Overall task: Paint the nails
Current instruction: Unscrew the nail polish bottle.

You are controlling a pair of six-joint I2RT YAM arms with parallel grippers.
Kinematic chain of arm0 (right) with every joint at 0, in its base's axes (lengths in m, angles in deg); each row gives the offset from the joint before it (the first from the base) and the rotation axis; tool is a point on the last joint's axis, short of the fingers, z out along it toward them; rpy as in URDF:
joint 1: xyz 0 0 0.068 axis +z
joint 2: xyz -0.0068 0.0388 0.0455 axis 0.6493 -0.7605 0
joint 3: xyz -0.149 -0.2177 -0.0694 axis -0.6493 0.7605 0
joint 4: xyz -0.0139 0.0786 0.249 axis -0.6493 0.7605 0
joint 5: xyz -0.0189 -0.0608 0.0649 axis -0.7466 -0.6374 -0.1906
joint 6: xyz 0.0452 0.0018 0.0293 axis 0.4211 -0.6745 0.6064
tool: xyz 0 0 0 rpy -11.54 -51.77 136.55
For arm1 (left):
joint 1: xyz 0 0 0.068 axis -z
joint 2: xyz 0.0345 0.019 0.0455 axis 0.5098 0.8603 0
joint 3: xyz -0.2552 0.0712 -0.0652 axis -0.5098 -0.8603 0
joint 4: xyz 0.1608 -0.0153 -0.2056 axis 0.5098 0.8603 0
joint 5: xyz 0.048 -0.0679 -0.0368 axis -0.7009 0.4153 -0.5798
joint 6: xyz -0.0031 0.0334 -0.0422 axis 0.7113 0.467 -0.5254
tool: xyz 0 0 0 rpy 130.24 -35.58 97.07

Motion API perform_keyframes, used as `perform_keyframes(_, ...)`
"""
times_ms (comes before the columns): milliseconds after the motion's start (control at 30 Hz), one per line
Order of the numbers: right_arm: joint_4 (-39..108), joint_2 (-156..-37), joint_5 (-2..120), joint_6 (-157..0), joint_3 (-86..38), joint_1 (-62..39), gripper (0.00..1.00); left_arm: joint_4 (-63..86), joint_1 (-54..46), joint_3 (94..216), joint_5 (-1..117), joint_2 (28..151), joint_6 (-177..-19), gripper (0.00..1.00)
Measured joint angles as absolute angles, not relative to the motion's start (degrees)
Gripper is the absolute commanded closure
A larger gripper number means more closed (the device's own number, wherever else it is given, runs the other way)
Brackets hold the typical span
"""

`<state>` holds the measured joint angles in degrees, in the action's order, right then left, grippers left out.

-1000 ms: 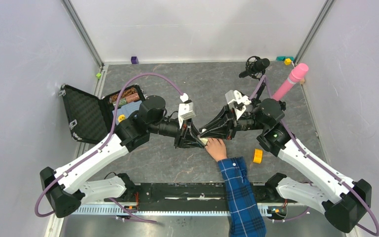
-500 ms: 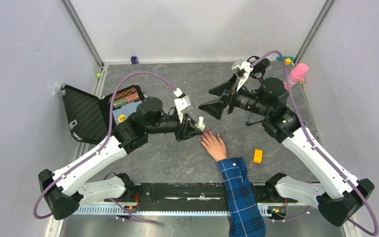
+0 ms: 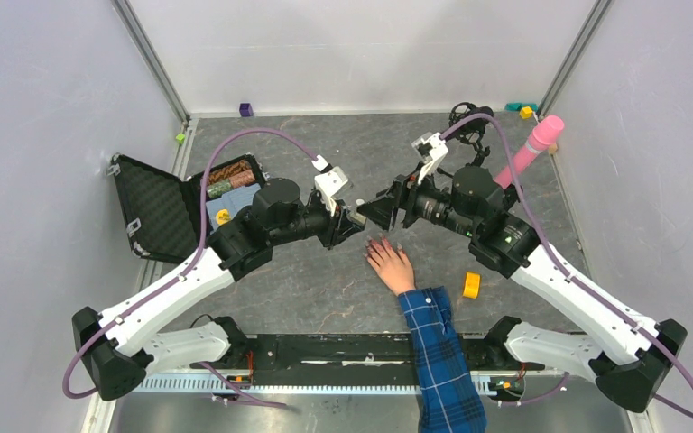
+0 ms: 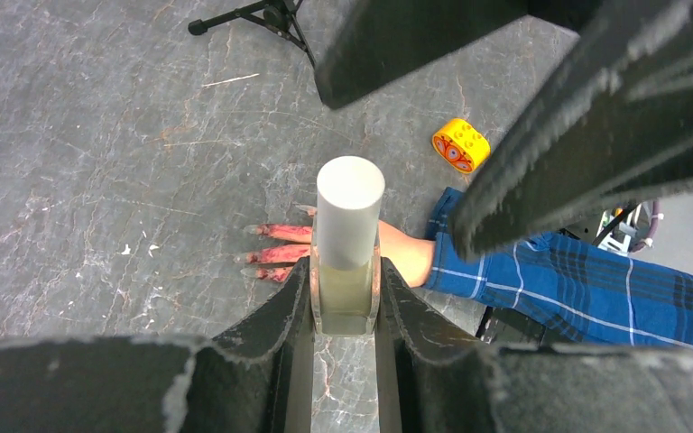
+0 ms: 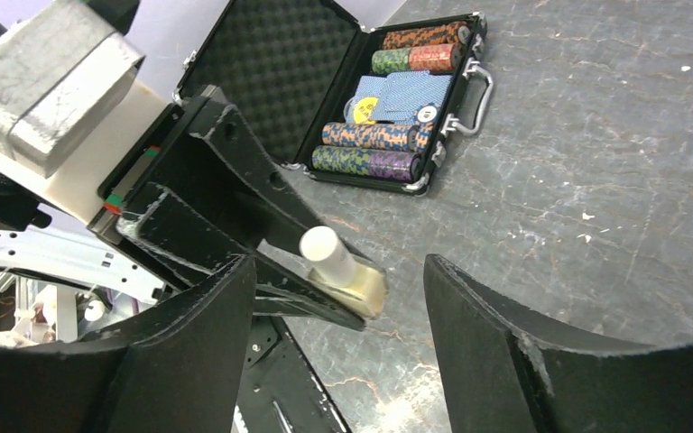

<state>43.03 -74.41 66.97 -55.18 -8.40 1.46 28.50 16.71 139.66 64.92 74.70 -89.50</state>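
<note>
1. Grey stone-look worktop [image 3: 325,289], plain white walls on three sides. An open chip case [image 3: 176,203] sits at the left and a yellow block [image 3: 472,285] near right.
2. My left tool [image 3: 350,224] is clamped narrow on the body of the small bottle [image 4: 346,289]. It holds the bottle mid-scene, just far-left of the fingertips.
3. My right tool [image 3: 379,210] is spread wide and holds nothing. In the right wrist view its jaws sit either side of the white cap [image 5: 325,253], well apart from it.
4. The person's hand [image 3: 392,263] lies flat on the worktop, near centre, fingers fanned toward the far left. The blue plaid sleeve [image 3: 438,352] runs back to the near edge.
5. The nails [image 4: 251,231] are tiny and sit at the fingertips. The fingers read reddish-pink in the left wrist view. They are too small for me to tell wet coat from bare nail, or which ones are covered.
6. Progress, my read: this is an early or between-coats stage. The cap is on the bottle, no brush is out, and nothing is touching a nail.
7. Left to do, by my judgement: grip the cap, pull the brush free, and stroke each nail.
8. Risk: the nails are far smaller than the bottle, so there is little margin.
</note>
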Motion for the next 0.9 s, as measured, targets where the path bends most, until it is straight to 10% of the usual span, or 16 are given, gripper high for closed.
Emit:
perform_keyframes(567,45.5,-78.7,55.9,-55.6,-10.1,7.5,0.55,28.5,16.7,139.7,65.5,76.7,-90.6,0.98)
perform_keyframes(900,46.7,-80.1,56.3,-57.8,-11.4,8.0,1.00,28.9,16.7,139.7,65.6,76.8,-91.2,0.98)
